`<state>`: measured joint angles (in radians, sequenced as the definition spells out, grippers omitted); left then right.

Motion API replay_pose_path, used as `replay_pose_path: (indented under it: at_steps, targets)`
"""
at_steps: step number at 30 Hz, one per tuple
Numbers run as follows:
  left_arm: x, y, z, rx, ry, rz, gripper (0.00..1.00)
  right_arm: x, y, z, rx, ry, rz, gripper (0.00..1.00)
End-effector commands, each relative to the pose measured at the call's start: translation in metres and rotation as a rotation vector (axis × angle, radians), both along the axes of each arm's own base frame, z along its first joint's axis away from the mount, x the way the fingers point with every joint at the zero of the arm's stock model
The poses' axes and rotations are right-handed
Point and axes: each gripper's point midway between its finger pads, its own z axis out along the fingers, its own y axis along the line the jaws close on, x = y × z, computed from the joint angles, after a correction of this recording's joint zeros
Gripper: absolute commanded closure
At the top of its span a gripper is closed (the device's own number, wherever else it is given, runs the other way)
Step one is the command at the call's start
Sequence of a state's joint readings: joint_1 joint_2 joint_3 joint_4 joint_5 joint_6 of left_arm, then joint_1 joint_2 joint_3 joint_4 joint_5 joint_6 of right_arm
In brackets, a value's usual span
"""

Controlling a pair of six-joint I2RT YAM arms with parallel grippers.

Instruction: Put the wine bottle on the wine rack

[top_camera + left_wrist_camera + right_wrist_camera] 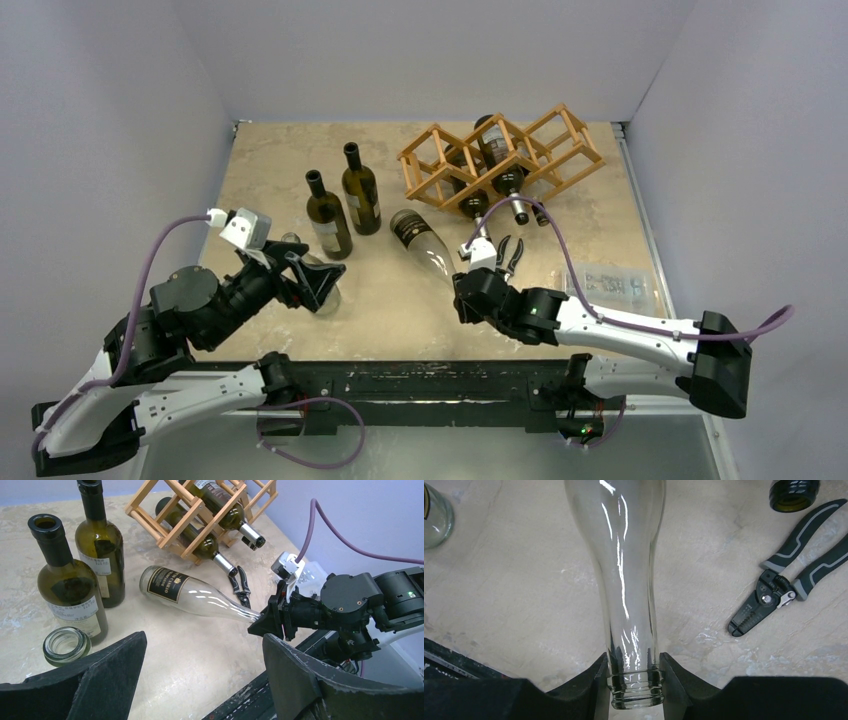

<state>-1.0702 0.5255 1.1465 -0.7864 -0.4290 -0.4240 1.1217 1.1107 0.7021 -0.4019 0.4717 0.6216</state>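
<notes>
A clear wine bottle (424,246) with a black label lies on its side mid-table, neck toward the arms. My right gripper (635,690) is shut on the threaded neck of that bottle (624,555), one black finger on each side; from the left wrist view the right gripper (265,622) shows at the tip of the bottle (192,593). The wooden wine rack (500,160) stands at the back right with dark bottles lying in its cells. My left gripper (204,645) hangs open and empty above the table, left of the lying bottle, also seen from above (315,280).
Two dark green bottles (328,215) (360,190) stand upright left of centre. A small clear bottle mouth (66,645) sits just beside my left fingers. Grey-handled pliers (784,590) lie right of the clear bottle. A clear plastic box (610,285) rests near the right edge.
</notes>
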Motion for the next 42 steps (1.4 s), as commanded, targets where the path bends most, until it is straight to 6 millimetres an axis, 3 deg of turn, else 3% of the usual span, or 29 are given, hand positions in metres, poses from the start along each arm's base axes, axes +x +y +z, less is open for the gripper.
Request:
replay_pose_path:
  at_steps: [1, 5, 7, 9, 14, 19, 22, 27, 29, 35, 42]
  targets:
    - [-0.001, -0.004, 0.005, -0.021, -0.018, -0.016, 0.14, -0.001, 0.017, -0.014, 0.046, 0.041, 0.01, 1.0]
    - [0.0, -0.006, 0.008, -0.014, -0.022, -0.026, 0.14, 0.003, 0.026, -0.042, -0.005, 0.072, -0.002, 1.0]
    - [0.001, -0.01, 0.018, 0.008, -0.044, -0.042, 0.13, 0.004, 0.028, -0.053, -0.025, 0.085, -0.015, 0.99]
    - [0.003, -0.011, 0.041, 0.042, -0.089, -0.055, 0.13, 0.005, 0.029, -0.061, -0.03, 0.09, -0.02, 0.94]
    - [0.033, -0.019, 0.066, 0.205, -0.174, 0.015, 0.11, 0.005, 0.028, -0.071, -0.022, 0.09, -0.036, 0.66]
    - [0.068, -0.033, 0.096, 0.227, -0.23, 0.058, 0.11, 0.011, 0.027, -0.067, -0.007, 0.054, -0.049, 0.4]
    - [0.085, -0.025, 0.124, 0.218, -0.279, 0.124, 0.11, 0.013, 0.028, -0.063, -0.002, 0.036, -0.045, 0.28]
    - [0.093, -0.001, 0.16, 0.165, -0.355, 0.23, 0.1, 0.02, 0.035, -0.059, -0.007, -0.004, -0.021, 0.16]
    - [0.093, 0.008, 0.157, 0.206, -0.398, 0.249, 0.1, 0.027, 0.038, -0.056, -0.017, -0.029, -0.018, 0.13]
    - [0.094, 0.036, 0.122, 0.25, -0.439, 0.368, 0.1, 0.045, 0.05, -0.049, -0.029, -0.115, -0.009, 0.11]
    - [0.096, 0.054, 0.108, 0.246, -0.484, 0.476, 0.11, 0.069, 0.067, -0.056, -0.042, -0.2, -0.009, 0.2]
